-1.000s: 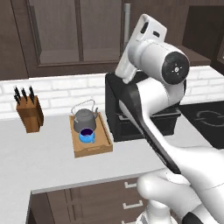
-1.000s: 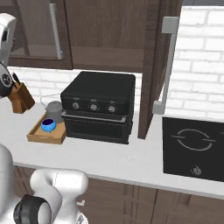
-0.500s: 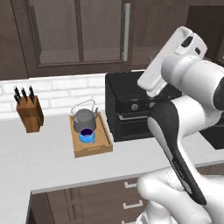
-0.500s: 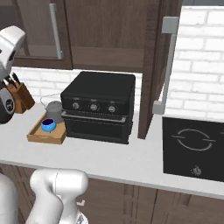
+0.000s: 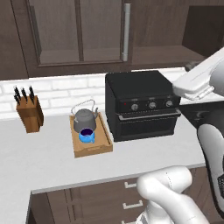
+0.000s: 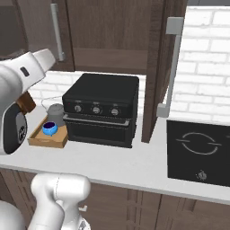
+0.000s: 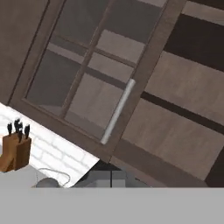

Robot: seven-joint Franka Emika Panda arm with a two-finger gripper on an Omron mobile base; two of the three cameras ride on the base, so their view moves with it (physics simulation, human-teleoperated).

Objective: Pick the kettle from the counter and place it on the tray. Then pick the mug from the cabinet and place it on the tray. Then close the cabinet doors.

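Note:
The dark grey kettle and the small blue mug both stand on the wooden tray on the light counter, left of a black oven. The same kettle, mug and tray appear in the right base view. Above, the cabinet's left glass door is closed, with its silver handle. The right door stands swung out, edge-on. My gripper is shut and holds nothing. It looks up at the left door's handle and the open cabinet inside.
A black toaster oven sits on the counter right of the tray. A wooden knife block stands at the left by the white brick wall. A black cooktop lies at the right. My white arm crosses the right side.
My arm has swung from the middle of the left base view to its right edge, clear of the tray. Kettle, mug and tray have stayed put. The gripper has stayed shut.

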